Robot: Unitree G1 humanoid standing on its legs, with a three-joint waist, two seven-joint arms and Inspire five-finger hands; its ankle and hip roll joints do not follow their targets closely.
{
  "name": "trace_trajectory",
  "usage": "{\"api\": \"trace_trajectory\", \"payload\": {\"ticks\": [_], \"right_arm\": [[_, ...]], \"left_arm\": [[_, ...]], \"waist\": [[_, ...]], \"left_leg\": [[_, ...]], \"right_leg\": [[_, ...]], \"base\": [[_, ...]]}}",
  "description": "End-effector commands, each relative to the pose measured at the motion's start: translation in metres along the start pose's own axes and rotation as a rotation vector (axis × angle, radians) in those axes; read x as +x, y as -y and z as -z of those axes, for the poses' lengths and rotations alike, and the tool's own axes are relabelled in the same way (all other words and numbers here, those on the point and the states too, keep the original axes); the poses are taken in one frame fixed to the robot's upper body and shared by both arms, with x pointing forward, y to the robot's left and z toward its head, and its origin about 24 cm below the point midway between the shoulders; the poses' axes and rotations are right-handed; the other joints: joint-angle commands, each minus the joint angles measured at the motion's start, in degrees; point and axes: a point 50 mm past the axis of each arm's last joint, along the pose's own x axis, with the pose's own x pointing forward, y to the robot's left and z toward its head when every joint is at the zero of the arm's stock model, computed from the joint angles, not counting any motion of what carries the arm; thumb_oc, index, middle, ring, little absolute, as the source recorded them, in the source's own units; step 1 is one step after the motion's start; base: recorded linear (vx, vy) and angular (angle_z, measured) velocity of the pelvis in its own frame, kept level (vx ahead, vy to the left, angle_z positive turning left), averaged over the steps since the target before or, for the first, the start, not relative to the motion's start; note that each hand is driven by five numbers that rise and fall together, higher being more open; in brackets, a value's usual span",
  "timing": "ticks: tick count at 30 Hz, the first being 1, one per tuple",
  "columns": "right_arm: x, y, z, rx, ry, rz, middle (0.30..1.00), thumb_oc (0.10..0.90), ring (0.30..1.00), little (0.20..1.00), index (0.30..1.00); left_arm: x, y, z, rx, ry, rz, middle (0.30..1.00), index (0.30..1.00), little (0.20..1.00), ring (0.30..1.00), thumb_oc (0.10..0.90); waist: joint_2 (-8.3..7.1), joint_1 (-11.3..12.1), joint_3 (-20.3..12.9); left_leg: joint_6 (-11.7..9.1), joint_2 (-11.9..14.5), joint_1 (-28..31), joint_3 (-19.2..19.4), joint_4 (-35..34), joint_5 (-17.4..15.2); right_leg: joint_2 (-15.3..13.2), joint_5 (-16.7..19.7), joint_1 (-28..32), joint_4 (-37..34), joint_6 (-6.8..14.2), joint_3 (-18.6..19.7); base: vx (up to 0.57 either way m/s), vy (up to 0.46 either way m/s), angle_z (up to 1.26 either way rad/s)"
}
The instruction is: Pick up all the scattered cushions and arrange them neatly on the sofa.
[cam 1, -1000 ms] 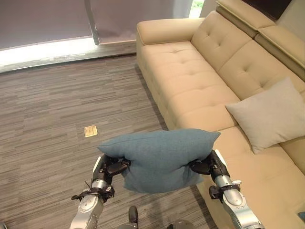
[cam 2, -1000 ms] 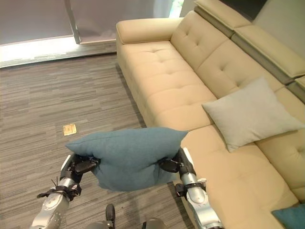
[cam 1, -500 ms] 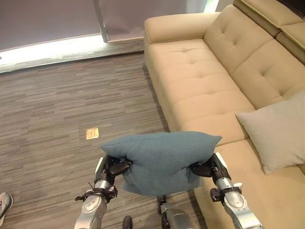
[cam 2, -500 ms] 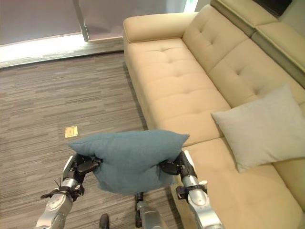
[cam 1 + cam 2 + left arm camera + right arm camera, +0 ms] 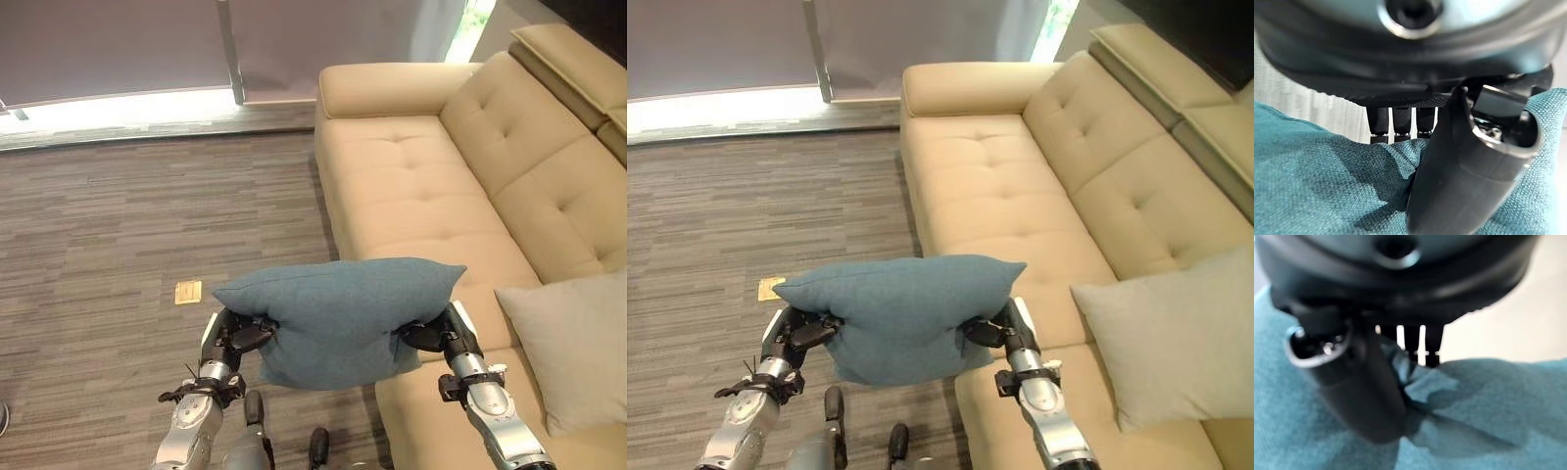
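Note:
I hold a teal cushion (image 5: 338,315) in the air between both hands, just off the sofa's front edge. My left hand (image 5: 235,338) pinches its left end, thumb (image 5: 1459,176) pressed into the fabric with the fingers (image 5: 1400,123) behind it. My right hand (image 5: 439,335) pinches the right end the same way, thumb (image 5: 1359,382) on the teal cloth (image 5: 1488,421). The beige tufted sofa (image 5: 421,196) runs along the right. A grey cushion (image 5: 578,348) leans against its backrest at the right edge.
Striped grey-brown flooring (image 5: 127,225) spreads to the left, with a small brass floor socket (image 5: 187,292) in it. A bright window strip with a dark post (image 5: 230,49) runs along the far wall. The sofa's far seats (image 5: 970,166) are bare.
The whole picture has shifted: the camera moved, so the sofa now lies further right and the window wall shows more. The teal cushion stays held between both hands.

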Motion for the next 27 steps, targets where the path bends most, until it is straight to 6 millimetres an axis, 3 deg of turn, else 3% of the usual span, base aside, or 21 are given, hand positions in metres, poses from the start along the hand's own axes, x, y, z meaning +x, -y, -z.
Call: {"api": "trace_trajectory", "payload": {"ticks": [1, 2, 4, 5, 6, 8, 10, 11, 13, 14, 15, 17, 22, 23, 24, 25, 26, 27], "right_arm": [[0.015, -0.025, -0.084, 0.041, 0.427, -0.119, 0.300, 0.400, 0.300, 0.300, 0.300], [0.015, -0.026, -0.084, 0.041, 0.427, -0.119, 0.300, 0.400, 0.300, 0.300, 0.300], [0.017, -0.033, -0.092, 0.032, 0.456, -0.144, 0.300, 0.400, 0.300, 0.300, 0.300], [0.017, -0.032, -0.092, 0.032, 0.457, -0.144, 0.300, 0.400, 0.300, 0.300, 0.300], [0.018, -0.035, -0.096, 0.038, 0.473, -0.150, 0.300, 0.400, 0.300, 0.300, 0.300], [0.019, -0.038, -0.100, 0.058, 0.489, -0.146, 0.300, 0.400, 0.300, 0.300, 0.300], [0.019, -0.038, -0.099, 0.062, 0.485, -0.145, 0.300, 0.400, 0.300, 0.300, 0.300], [0.019, -0.037, -0.098, 0.061, 0.479, -0.150, 0.300, 0.400, 0.300, 0.300, 0.300], [0.019, -0.037, -0.098, 0.062, 0.479, -0.157, 0.300, 0.400, 0.300, 0.300, 0.300], [0.020, -0.036, -0.099, 0.074, 0.479, -0.162, 0.300, 0.400, 0.300, 0.300, 0.300], [0.020, -0.036, -0.099, 0.074, 0.479, -0.163, 0.300, 0.400, 0.300, 0.300, 0.300], [0.021, -0.033, -0.097, 0.084, 0.469, -0.163, 0.300, 0.400, 0.300, 0.300, 0.300], [0.021, -0.031, -0.096, 0.086, 0.464, -0.158, 0.300, 0.400, 0.300, 0.300, 0.300], [0.017, -0.026, -0.090, 0.084, 0.451, -0.147, 0.300, 0.400, 0.300, 0.300, 0.300], [0.017, -0.026, -0.089, 0.083, 0.449, -0.148, 0.300, 0.400, 0.300, 0.300, 0.300], [0.016, -0.024, -0.087, 0.074, 0.440, -0.143, 0.300, 0.400, 0.300, 0.300, 0.300], [0.015, -0.023, -0.081, 0.073, 0.417, -0.139, 0.300, 0.400, 0.300, 0.300, 0.300], [0.015, -0.023, -0.081, 0.073, 0.417, -0.139, 0.300, 0.400, 0.300, 0.300, 0.300]], "left_arm": [[0.007, 0.055, -0.064, -0.003, 0.323, 0.300, 0.300, 0.300, 0.300, 0.300, 0.400], [0.007, 0.055, -0.064, -0.003, 0.323, 0.300, 0.300, 0.300, 0.300, 0.300, 0.400], [0.008, 0.053, -0.069, 0.025, 0.333, 0.305, 0.300, 0.300, 0.300, 0.300, 0.400], [0.009, 0.053, -0.069, 0.025, 0.333, 0.305, 0.300, 0.300, 0.300, 0.300, 0.400], [0.010, 0.052, -0.071, 0.033, 0.338, 0.300, 0.300, 0.300, 0.300, 0.300, 0.400], [0.011, 0.049, -0.074, 0.059, 0.349, 0.286, 0.300, 0.300, 0.300, 0.300, 0.400], [0.011, 0.049, -0.074, 0.061, 0.352, 0.284, 0.300, 0.300, 0.300, 0.300, 0.400], [0.012, 0.049, -0.074, 0.053, 0.356, 0.281, 0.300, 0.300, 0.300, 0.300, 0.400], [0.012, 0.050, -0.075, 0.050, 0.361, 0.282, 0.300, 0.300, 0.300, 0.300, 0.400], [0.013, 0.050, -0.078, 0.052, 0.372, 0.282, 0.300, 0.300, 0.300, 0.300, 0.400], [0.013, 0.050, -0.078, 0.051, 0.372, 0.281, 0.300, 0.300, 0.300, 0.300, 0.400], [0.016, 0.050, -0.081, 0.069, 0.387, 0.274, 0.300, 0.300, 0.300, 0.300, 0.400], [0.017, 0.053, -0.083, 0.071, 0.405, 0.283, 0.300, 0.300, 0.300, 0.300, 0.400], [0.015, 0.055, -0.078, 0.053, 0.393, 0.294, 0.300, 0.300, 0.300, 0.300, 0.400], [0.014, 0.055, -0.078, 0.052, 0.392, 0.294, 0.300, 0.300, 0.300, 0.300, 0.400], [0.014, 0.056, -0.076, 0.049, 0.385, 0.293, 0.300, 0.300, 0.300, 0.300, 0.400], [0.012, 0.056, -0.069, 0.032, 0.361, 0.287, 0.300, 0.300, 0.300, 0.300, 0.400], [0.012, 0.056, -0.069, 0.032, 0.361, 0.287, 0.300, 0.300, 0.300, 0.300, 0.400]], "waist": [[-0.34, 0.57, -5.16], [-0.39, 0.61, -5.15], [-1.01, 0.77, -4.48], [-0.91, 0.84, -4.66], [-0.92, 0.54, -3.80], [0.07, -0.16, -2.81], [0.28, -0.58, -2.78], [0.52, -1.86, -2.86], [0.38, -2.48, -2.85], [-0.40, -3.29, -2.77], [-0.15, -3.41, -2.60], [-0.70, -4.45, -2.77], [-0.99, -5.08, -3.02], [-1.16, -5.47, -5.23], [-1.02, -5.46, -5.22], [-0.71, -5.65, -5.69], [0.45, -5.89, -6.64], [0.24, -6.01, -6.74]], "left_leg": [[1.97, -3.00, 3.66, -1.45, 0.66, -0.33], [2.00, -3.02, 3.69, -1.38, 0.67, -0.37], [4.50, -4.85, 6.09, -0.80, 0.92, -2.75], [4.48, -4.71, 5.84, -0.75, 0.85, -2.58], [5.29, -5.00, 6.95, -0.49, 0.97, -3.52], [6.37, -4.53, 9.28, -0.10, 0.81, -4.93], [6.54, -4.70, 10.50, -0.34, 0.45, -5.43], [6.57, -5.42, 12.93, -1.09, -0.43, -6.60], [6.53, -5.86, 14.37, -1.56, -0.88, -7.43], [6.38, -7.23, 16.35, -1.98, -1.06, -8.89], [6.33, -6.99, 16.66, -2.16, -1.04, -9.14], [5.76, -8.17, 19.77, -3.00, -1.55, -10.97], [5.62, -8.89, 21.91, -3.59, -1.78, -12.17], [5.55, -9.79, 24.60, -4.39, -1.57, -14.36], [5.53, -9.68, 24.70, -4.40, -1.49, -14.51], [5.00, -9.27, 25.18, -4.35, -0.59, -14.48], [2.84, -7.56, 26.07, -3.79, 3.20, -13.12], [2.87, -7.79, 25.89, -3.88, 3.12, -12.84]], "right_leg": [[-6.24, -5.96, 0.76, 8.56, 8.00, 6.15], [-6.28, -6.05, 0.71, 8.69, 8.03, 6.21], [-8.59, -1.74, -3.19, 20.11, 10.32, 6.91], [-8.45, -1.52, -3.47, 20.02, 10.28, 6.98], [-9.06, 0.76, -5.57, 25.01, 10.98, 7.07], [-9.10, 3.11, -10.68, 32.26, 10.73, 5.79], [-8.40, 2.55, -12.34, 32.38, 10.32, 5.55], [-6.57, 0.54, -15.57, 28.53, 9.59, 4.74], [-6.08, -0.45, -16.53, 25.48, 9.33, 4.15], [-5.97, 0.48, -18.28, 17.38, 9.56, 2.49], [-5.74, 0.57, -17.67, 16.85, 9.56, 2.25], [-5.04, 3.87, -19.64, 7.29, 11.08, -0.98], [-4.89, 5.48, -20.27, 5.56, 11.48, -2.88], [-4.99, 6.40, -17.86, 5.43, 9.97, -1.98], [-4.90, 6.32, -17.73, 5.45, 9.97, -2.02], [-4.86, 6.26, -17.09, 5.93, 9.56, -2.29], [-4.06, 5.55, -14.84, 6.40, 8.67, -3.24], [-4.30, 5.70, -14.98, 6.32, 8.68, -3.27]], "base": [[0.28, 0.216, -0.17], [0.33, 0.294, -0.19], [0.20, 0.249, -0.09], [0.08, 0.177, 0.19], [0.05, 0.151, 0.24], [0.16, 0.219, 0.24], [0.26, 0.169, 0.14], [0.33, 0.159, 0.13], [0.34, 0.096, 0.03], [0.34, 0.068, -0.08], [0.35, 0.050, -0.18], [0.43, 0.047, -0.18], [0.28, 0.012, -0.01], [0.39, 0.008, 0.20], [0.51, 0.010, 0.17], [0.38, -0.011, 0.09], [0.37, -0.014, 0.14], [0.40, -0.041, 0.12]]}}
